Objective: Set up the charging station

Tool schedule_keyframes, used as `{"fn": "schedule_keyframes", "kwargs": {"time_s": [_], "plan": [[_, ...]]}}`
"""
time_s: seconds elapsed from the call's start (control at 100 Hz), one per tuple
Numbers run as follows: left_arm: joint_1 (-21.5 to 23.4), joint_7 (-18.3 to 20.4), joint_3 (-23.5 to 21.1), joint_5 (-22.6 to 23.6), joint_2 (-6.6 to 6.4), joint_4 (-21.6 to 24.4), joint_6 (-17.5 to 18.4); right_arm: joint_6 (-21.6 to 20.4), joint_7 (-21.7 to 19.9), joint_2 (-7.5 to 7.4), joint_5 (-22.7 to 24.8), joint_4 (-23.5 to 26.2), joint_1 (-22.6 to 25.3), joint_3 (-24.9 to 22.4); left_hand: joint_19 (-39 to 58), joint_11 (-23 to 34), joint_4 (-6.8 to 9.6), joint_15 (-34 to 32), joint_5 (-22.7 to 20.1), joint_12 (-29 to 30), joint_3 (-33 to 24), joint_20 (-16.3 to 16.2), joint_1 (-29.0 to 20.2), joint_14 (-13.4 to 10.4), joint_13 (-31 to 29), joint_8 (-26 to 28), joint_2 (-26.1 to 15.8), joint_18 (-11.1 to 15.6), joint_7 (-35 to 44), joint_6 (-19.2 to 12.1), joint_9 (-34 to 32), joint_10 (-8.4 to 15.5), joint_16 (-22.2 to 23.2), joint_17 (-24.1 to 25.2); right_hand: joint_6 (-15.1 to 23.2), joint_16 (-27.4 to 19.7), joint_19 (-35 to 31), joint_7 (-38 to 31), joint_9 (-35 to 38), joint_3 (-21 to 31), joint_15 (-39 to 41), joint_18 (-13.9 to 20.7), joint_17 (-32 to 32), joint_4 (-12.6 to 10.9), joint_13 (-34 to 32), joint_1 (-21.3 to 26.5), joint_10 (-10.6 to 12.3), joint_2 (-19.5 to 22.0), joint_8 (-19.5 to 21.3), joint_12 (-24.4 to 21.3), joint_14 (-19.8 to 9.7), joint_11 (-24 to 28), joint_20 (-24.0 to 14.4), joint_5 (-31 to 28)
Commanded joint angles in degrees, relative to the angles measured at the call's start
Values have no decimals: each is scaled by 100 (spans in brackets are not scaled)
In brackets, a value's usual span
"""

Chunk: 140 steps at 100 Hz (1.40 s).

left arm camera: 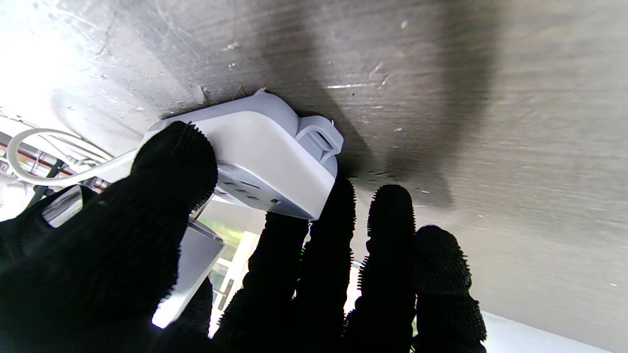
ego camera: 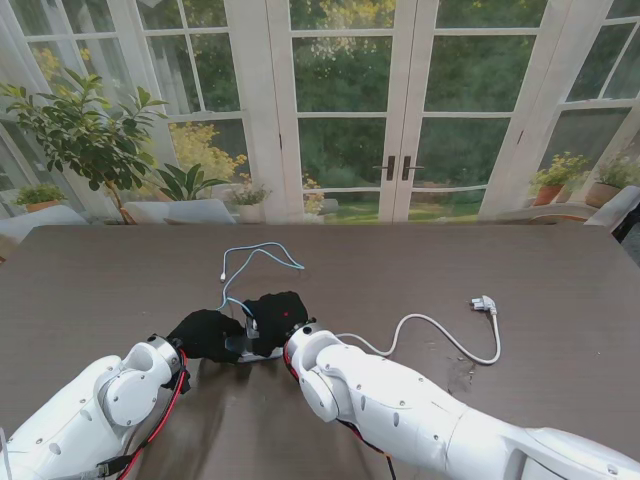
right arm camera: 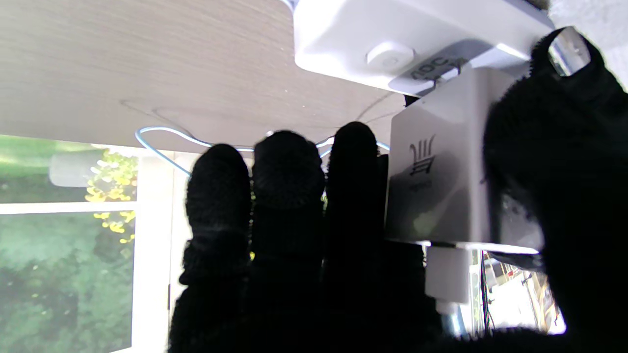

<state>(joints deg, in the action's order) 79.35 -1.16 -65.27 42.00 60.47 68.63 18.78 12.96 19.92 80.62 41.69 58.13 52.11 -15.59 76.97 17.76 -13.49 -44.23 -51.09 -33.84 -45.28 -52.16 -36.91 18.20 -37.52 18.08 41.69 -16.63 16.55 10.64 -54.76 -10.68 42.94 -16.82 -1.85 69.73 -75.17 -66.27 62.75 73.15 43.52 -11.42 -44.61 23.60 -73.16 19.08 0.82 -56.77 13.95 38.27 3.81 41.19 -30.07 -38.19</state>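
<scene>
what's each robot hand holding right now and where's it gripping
Left robot hand grips the power strip by its end; right robot hand pinches the charger block by its sides.

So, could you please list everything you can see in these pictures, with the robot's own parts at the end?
dark brown wooden table: one, fills the foreground of the stand view.
white plastic power strip: one, on the table between the two hands, held by the left robot hand.
white power strip cord with plug: one, white, trails right to a plug lying on the table.
white square charger block: one, gripped by the right robot hand at the strip.
thin light-blue charging cable: one, looped on the table beyond the hands.
potted plants: several, green, by the windows behind.
left robot hand: one, black-gloved, on the strip.
right robot hand: one, black-gloved, on the charger.
</scene>
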Motion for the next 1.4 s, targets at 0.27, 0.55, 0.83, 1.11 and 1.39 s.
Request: {"fn": "schedule_keyframes", "kwargs": {"time_s": [0.27,0.55,0.83,1.11,1.39], "plan": [[88,182,67,72,11,-145,37,35,-113,-4,102,28,-27,75,248,15,-24,-182,-816,21,-184,-111,-392,68,-198,79,-432,86,1006,-421,-492,-134,62,-35,1821,-3447,-324,-1214,52,760,129,201,14,-410,-149,725,168,812,760,64,-78,-81,-88,-745],[94,190,60,118,3,-123,39,69,-154,-29,143,76,-41,85,273,35,-25,-196,-822,9,-159,-115,-412,64,-224,38,-433,84,1092,-416,-544,-67,65,-68,1817,-3446,-361,-1198,51,759,136,197,1,-414,-151,725,162,817,790,65,-82,-79,-111,-746],[82,174,66,158,-3,-131,65,94,-206,-10,134,79,-69,108,322,78,-30,-259,-824,-17,-134,-134,-440,59,-261,12,-421,95,1169,-437,-601,-79,91,-121,1818,-3443,-397,-1191,47,742,149,207,-14,-417,-165,724,164,826,807,65,-69,-77,-136,-738],[90,175,55,158,-3,-126,71,133,-220,32,118,61,-76,138,350,106,-29,-290,-828,-43,-133,-154,-459,60,-291,-21,-409,100,1230,-425,-638,-80,98,-141,1813,-3442,-419,-1188,46,738,155,197,-27,-418,-166,730,160,841,814,62,-29,-78,-153,-723],[84,185,56,142,-2,-129,75,227,-261,88,109,70,-76,185,391,139,-28,-331,-843,-76,-123,-182,-456,58,-327,-51,-406,94,1298,-408,-702,-91,113,-188,1818,-3437,-438,-1185,32,717,169,175,-38,-424,-179,732,156,855,820,62,-52,-84,-168,-717]]}}
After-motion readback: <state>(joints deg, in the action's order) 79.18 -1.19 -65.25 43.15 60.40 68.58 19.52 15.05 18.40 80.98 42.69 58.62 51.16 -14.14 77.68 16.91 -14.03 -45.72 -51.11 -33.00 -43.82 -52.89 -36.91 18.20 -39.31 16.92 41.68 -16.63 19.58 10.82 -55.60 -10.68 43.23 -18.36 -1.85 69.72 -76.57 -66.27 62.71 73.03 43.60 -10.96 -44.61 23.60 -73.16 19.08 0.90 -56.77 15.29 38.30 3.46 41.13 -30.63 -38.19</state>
